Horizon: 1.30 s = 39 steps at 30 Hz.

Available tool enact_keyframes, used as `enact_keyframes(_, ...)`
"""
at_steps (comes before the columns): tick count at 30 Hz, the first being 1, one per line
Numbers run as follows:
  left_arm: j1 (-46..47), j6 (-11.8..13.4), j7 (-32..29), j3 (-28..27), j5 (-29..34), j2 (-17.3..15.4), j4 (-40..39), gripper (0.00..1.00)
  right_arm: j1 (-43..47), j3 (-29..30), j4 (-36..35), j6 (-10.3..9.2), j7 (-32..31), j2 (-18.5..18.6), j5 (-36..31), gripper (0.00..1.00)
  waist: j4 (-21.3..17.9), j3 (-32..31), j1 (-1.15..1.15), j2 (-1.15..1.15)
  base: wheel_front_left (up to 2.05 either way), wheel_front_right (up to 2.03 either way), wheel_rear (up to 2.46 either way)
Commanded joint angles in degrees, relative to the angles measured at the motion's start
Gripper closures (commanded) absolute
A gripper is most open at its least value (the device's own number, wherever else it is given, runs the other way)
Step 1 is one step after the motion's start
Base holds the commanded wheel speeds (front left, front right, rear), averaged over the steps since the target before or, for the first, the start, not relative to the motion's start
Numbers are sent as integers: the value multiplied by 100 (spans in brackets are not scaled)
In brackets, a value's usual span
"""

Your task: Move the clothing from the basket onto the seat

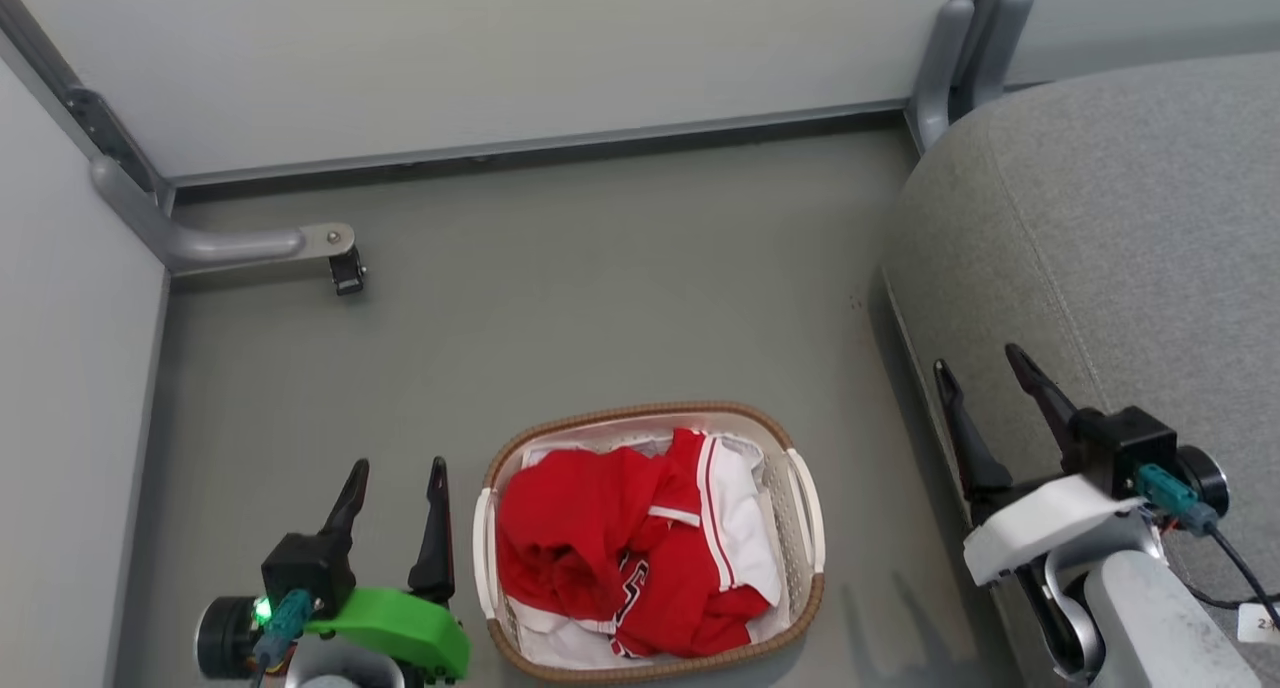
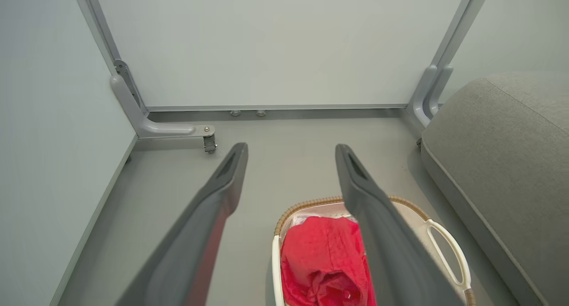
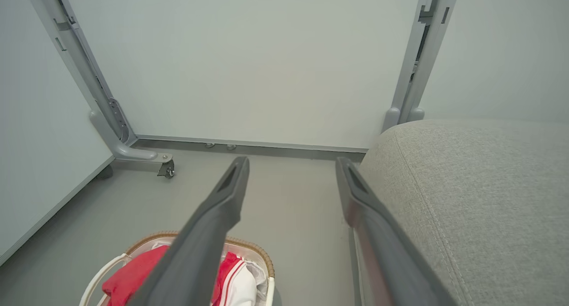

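The red clothing point(image 1: 600, 528) lies in the basket point(image 1: 640, 410) on the floor point(image 1: 600, 298), at the bottom middle of the head view. The left gripper point(image 1: 398, 465), lower left, has its fingers point(image 1: 433, 543) wide apart — holding nothing. The right gripper point(image 1: 976, 360), lower right beside the grey seat point(image 1: 1120, 218), is spread wide too — also holding nothing.

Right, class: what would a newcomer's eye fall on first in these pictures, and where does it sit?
The bright red clothing, heaped in the white basket on the grey floor, low in the head view's middle. Then the big grey seat at right, and an open gripper each side of the basket: the left gripper, green-bodied, and the right gripper by the seat.
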<state>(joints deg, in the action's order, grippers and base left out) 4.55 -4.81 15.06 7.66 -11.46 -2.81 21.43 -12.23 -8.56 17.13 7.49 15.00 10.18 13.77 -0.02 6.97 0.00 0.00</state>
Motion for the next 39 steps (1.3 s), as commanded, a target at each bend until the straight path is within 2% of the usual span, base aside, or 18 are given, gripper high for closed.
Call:
enact_keyframes(1,252,-27,15,65,-65,-20,72,0,-178,-52,-73,0,27,79,84,0,-101,511,0,0,0,0,0)
enact_keyframes(11,1443,-110,13,710,-441,-21,952,0,-950,-323,-498,0,26,220,605,0,-343,1726,0,0,0,0,0)
enact_keyframes(17,2266,2,13,1199,-446,-24,1784,0,-1252,-427,-884,0,26,238,791,0,-530,2326,0,0,0,0,0)
enact_keyframes(25,3388,257,-30,1981,-523,-28,3149,0,-1559,-554,-1113,0,26,218,813,0,-830,3012,0,0,0,0,0)
enact_keyframes(30,3968,534,-452,2508,-632,-27,3889,0,-1712,-635,-1201,0,26,137,775,0,-1016,3312,0,0,0,0,0)
enact_keyframes(39,4503,1066,-1453,3267,-585,-30,4719,0,-1804,-706,-1235,0,26,2,781,0,-1243,3662,0,0,0,0,0)
